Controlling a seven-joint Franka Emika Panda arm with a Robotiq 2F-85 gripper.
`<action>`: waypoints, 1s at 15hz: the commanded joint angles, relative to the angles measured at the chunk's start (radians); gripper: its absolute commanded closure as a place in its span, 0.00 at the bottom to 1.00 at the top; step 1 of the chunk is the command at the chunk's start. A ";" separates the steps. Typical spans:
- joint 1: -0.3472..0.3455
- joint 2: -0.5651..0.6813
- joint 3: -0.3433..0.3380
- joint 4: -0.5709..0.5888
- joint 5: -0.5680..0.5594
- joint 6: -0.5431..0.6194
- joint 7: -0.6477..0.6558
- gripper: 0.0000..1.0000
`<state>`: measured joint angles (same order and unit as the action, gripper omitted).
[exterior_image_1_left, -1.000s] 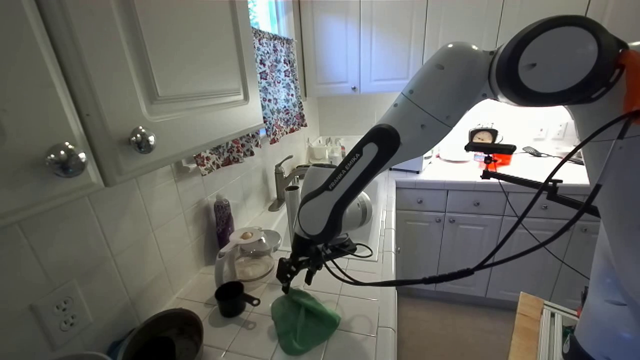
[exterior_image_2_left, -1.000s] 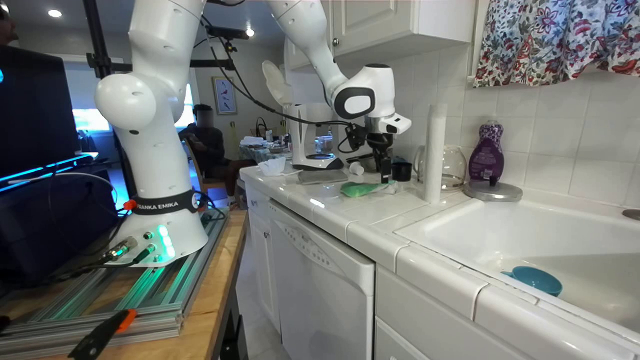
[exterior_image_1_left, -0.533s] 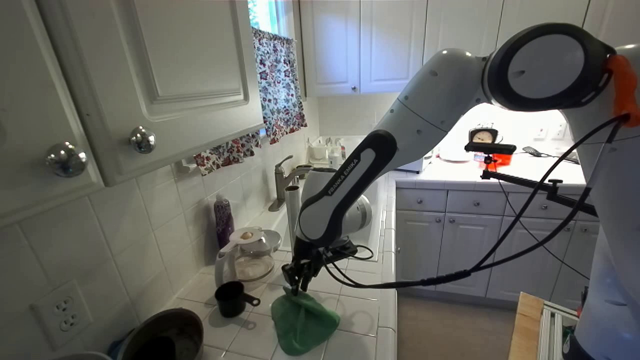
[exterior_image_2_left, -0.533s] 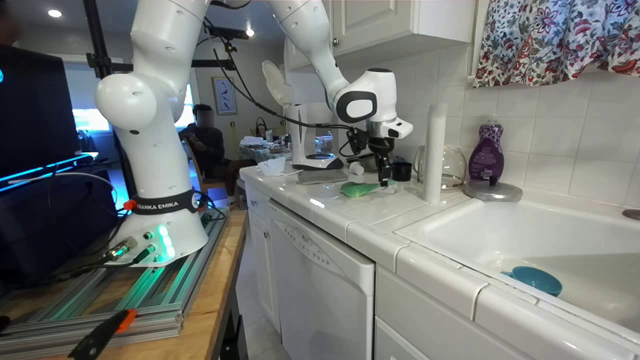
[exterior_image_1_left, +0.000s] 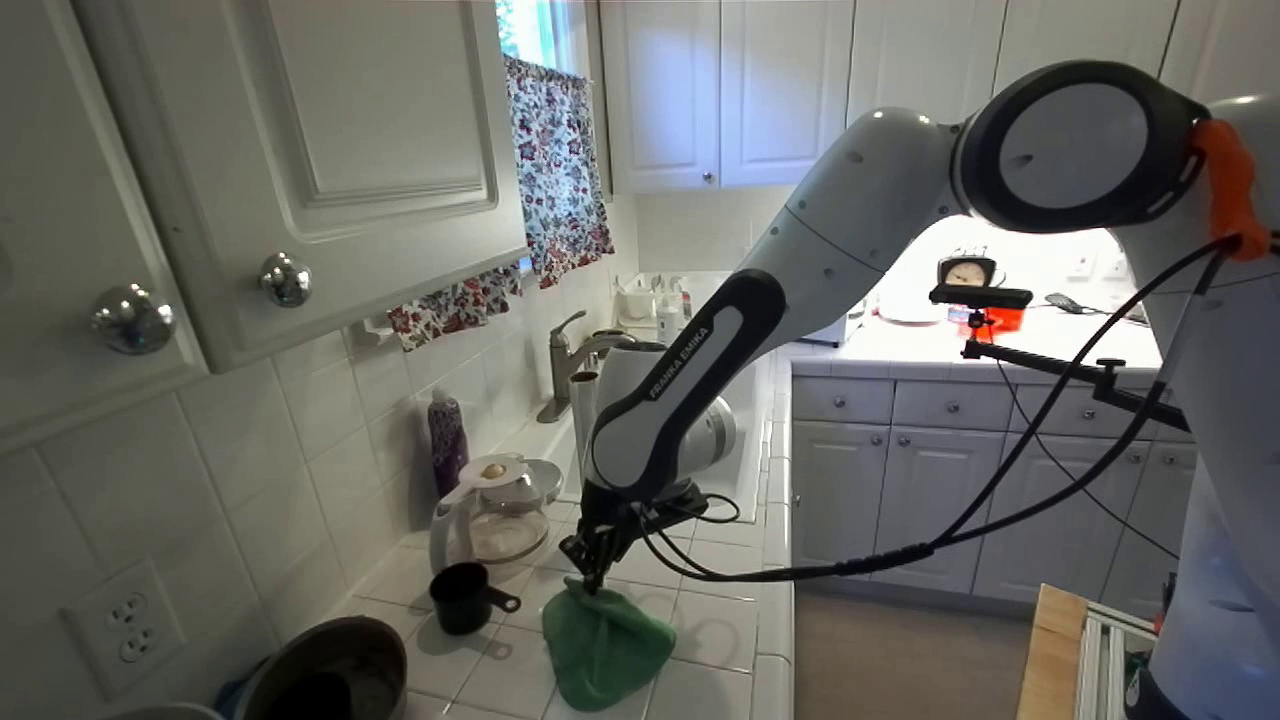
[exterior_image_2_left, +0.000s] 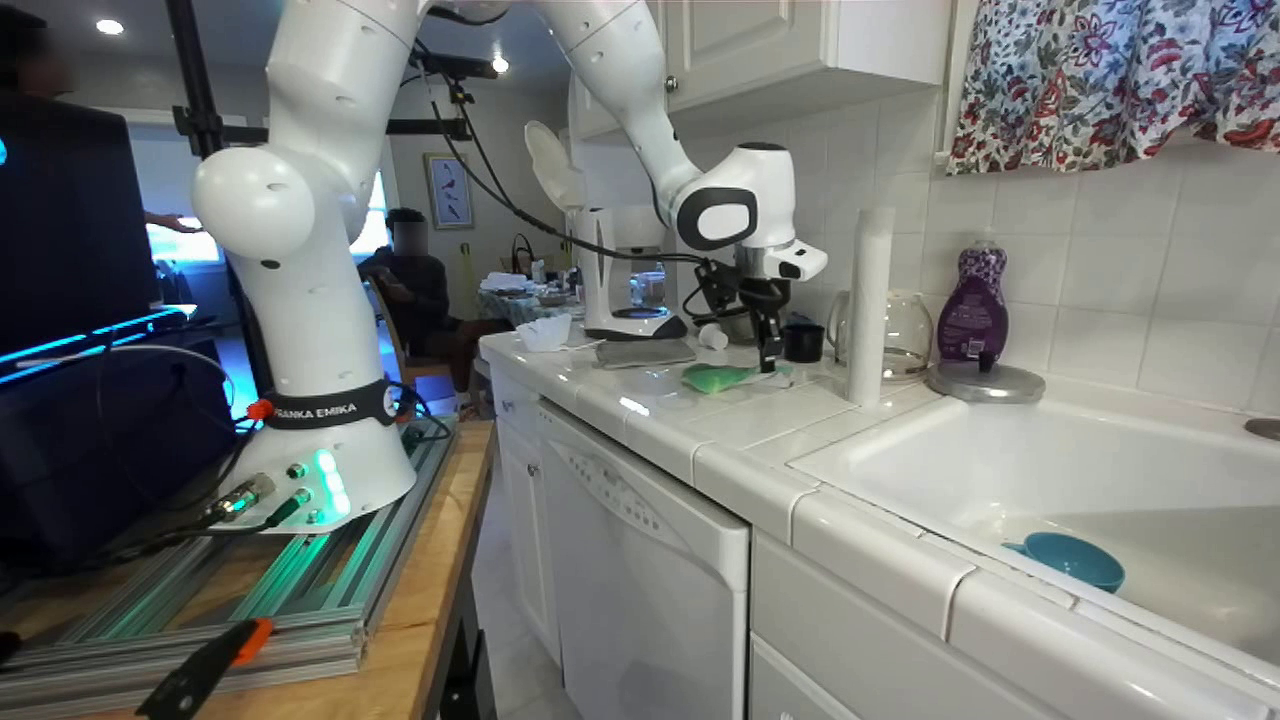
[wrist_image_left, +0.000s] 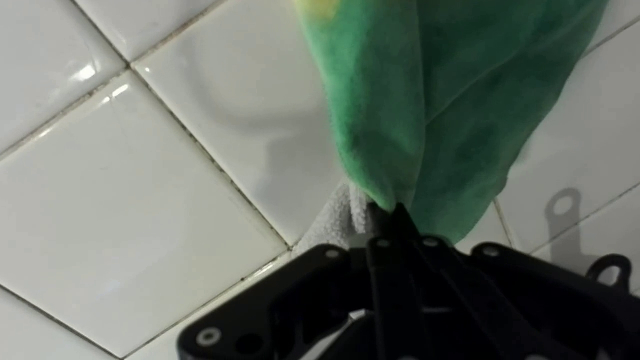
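Since a second ago the claw (wrist_image_left: 390, 214) has drawn together and the arm (exterior_image_1_left: 850, 230) has dipped; the green cloth (exterior_image_1_left: 608, 650) has barely shifted, lying on the white tile counter (exterior_image_1_left: 705, 690) with its upper corner nipped between the narrowed fingertips (wrist_image_left: 404, 221). In an exterior view, a black measuring cup (exterior_image_1_left: 460, 610) stands near the cloth at ten o'clock, its handle (exterior_image_1_left: 506, 602) pointing right; a glass coffee carafe (exterior_image_1_left: 508, 530) and, farther off, a purple dish-soap bottle (exterior_image_1_left: 448, 445) sit towards eleven, and a dark round vessel (exterior_image_1_left: 340, 640) at nine. An upright white roll (exterior_image_2_left: 872, 305) rises between two and three o'clock of the cloth in an exterior view, between it and the sink (exterior_image_2_left: 1000, 455), where a teal cup (exterior_image_2_left: 1075, 562) lies; a flat grey cloth (exterior_image_2_left: 645, 353) is at ten there. From the fingertips the green cloth spreads towards twelve and one o'clock in the wrist view, with pale grey terry fabric (wrist_image_left: 335, 220) showing at nine. FRANKA EMIKA reads along the forearm (exterior_image_1_left: 685, 360); the band (exterior_image_2_left: 330, 408) round the base (exterior_image_2_left: 310, 450) shows RANKA EMIKA; the bottle's label (exterior_image_2_left: 965, 325) is too small to read.
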<state>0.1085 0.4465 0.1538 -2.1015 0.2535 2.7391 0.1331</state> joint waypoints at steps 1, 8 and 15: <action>0.025 0.012 0.001 0.034 -0.022 -0.014 0.011 0.99; 0.069 0.057 0.004 0.099 -0.041 -0.027 0.007 0.99; 0.073 0.104 0.000 0.150 -0.033 -0.079 0.023 0.70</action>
<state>0.1758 0.5286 0.1580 -1.9908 0.2373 2.6944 0.1331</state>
